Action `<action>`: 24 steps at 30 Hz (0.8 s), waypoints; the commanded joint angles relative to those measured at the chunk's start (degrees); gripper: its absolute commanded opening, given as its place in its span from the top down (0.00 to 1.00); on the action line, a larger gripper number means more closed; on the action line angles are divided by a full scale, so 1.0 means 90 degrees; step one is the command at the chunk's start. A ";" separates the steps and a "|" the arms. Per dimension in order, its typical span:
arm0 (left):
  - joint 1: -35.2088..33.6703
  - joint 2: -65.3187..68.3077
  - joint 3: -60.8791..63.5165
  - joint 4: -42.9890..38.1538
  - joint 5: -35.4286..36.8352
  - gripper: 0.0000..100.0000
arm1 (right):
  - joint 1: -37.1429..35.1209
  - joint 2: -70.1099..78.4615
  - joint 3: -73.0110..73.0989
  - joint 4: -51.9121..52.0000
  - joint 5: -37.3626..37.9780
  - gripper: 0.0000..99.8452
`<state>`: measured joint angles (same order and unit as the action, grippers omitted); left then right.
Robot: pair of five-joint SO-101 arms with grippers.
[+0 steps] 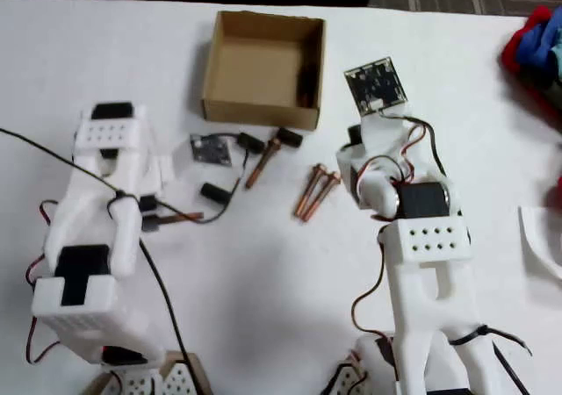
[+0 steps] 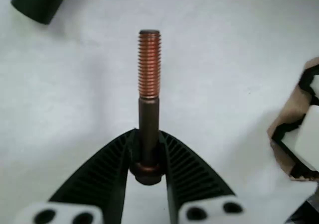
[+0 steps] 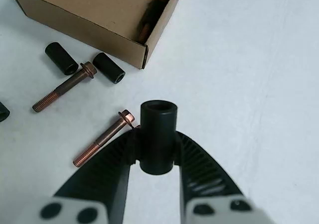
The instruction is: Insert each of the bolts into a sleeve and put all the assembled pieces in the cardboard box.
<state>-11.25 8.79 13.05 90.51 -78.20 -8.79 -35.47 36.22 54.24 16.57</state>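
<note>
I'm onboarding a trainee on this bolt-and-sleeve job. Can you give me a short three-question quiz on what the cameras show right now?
1. True or false: the left end effector is shut on a bolt.
2. What does the right end effector hold?
A) a bolt
B) a black sleeve
C) nothing
3. Fill in: in the high view, ___ loose bolts lie on the table, held by neither arm.

Key: 1 true; 2 B; 3 three.
</note>
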 commanded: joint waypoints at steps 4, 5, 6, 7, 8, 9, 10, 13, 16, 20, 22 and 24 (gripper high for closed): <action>0.0274 -0.0410 0.1265 -0.1553 -0.1368 0.97 | 0.0034 -0.0278 -0.0039 -0.0112 0.0049 0.98; 0.0313 -0.0410 0.1470 -0.1827 -0.1368 0.97 | 0.0034 -0.0278 -0.0039 -0.0112 0.0049 0.98; 0.0332 -0.0410 0.1646 -0.2129 -0.1368 0.97 | 0.0034 -0.0278 -0.0039 -0.0112 0.0049 0.98; 0.0332 -0.0410 0.1792 -0.2442 -0.1368 0.97 | 0.0034 -0.0278 -0.0039 -0.0112 0.0049 0.98; 0.0332 -0.0410 0.1910 -0.2696 -0.1368 0.97 | 0.0034 -0.0278 -0.0039 -0.0112 0.0049 0.98; 0.0332 -0.0410 0.1988 -0.2901 -0.1368 0.97 | 0.0034 -0.0278 -0.0039 -0.0112 0.0049 0.98; 0.0313 -0.0410 0.2037 -0.3028 -0.1368 0.97 | 0.0034 -0.0278 -0.0039 -0.0112 0.0049 0.98; 0.0274 -0.0430 0.2027 -0.3194 -0.1368 0.97 | 0.0034 -0.0278 -0.0039 -0.0103 0.0049 0.98; 0.0274 -0.0469 0.1841 -0.3165 -0.1260 0.89 | 0.0034 -0.0278 -0.0039 -0.0103 0.0049 0.98; 0.0274 -0.0469 0.1333 -0.3155 -0.0166 0.79 | 0.0034 -0.0278 -0.0039 -0.0103 0.0049 0.98; 0.0274 -0.0479 0.0923 -0.3136 0.0274 0.77 | 0.0034 -0.0278 -0.0039 -0.0103 0.0049 0.98; 0.0225 -0.0547 0.0366 -0.2872 0.0635 0.77 | 0.0034 -0.0278 -0.0039 -0.0103 0.0049 0.98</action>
<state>-8.70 6.77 23.69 63.34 -75.21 -8.79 -35.47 36.22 54.24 16.57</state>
